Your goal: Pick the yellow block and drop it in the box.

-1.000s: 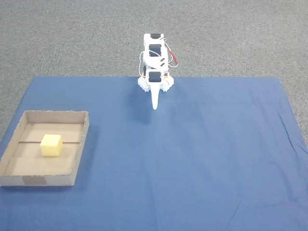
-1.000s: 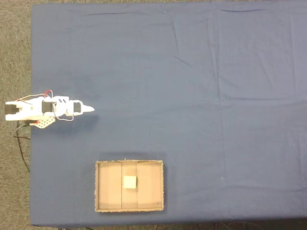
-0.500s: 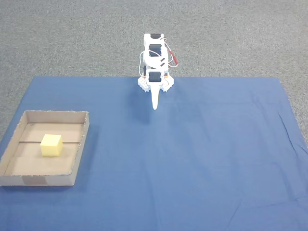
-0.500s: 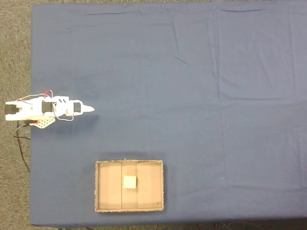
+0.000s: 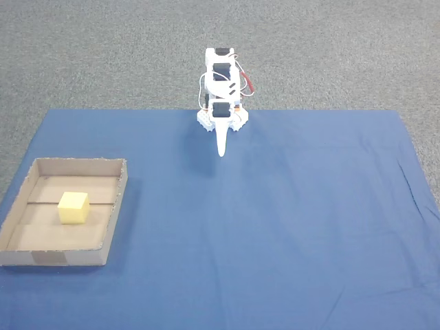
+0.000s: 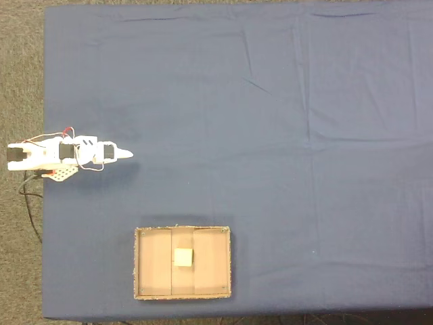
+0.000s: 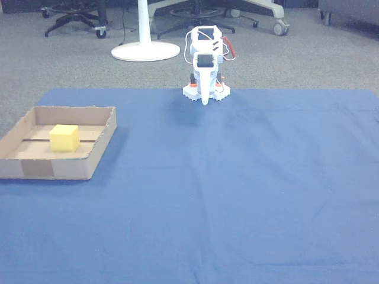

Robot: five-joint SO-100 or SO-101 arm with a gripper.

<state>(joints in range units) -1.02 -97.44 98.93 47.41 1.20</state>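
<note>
The yellow block (image 5: 73, 207) (image 6: 183, 257) (image 7: 64, 138) rests on the floor of the box (image 5: 110, 231) (image 6: 226, 264) (image 7: 98, 154), a shallow brown cardboard tray, close to its crease line. The white arm is folded over its base at the cloth's edge, far from the box. Its gripper (image 5: 221, 151) (image 6: 128, 155) (image 7: 205, 100) points down and forward, shut to a single thin tip with nothing in it.
A blue cloth (image 5: 289, 227) covers the work area, lying on a table top above grey carpet (image 5: 330, 48). Red and white wires (image 6: 51, 135) run from the arm's base. In the other view, a white stand base (image 7: 145, 51) and chair legs stand behind the arm.
</note>
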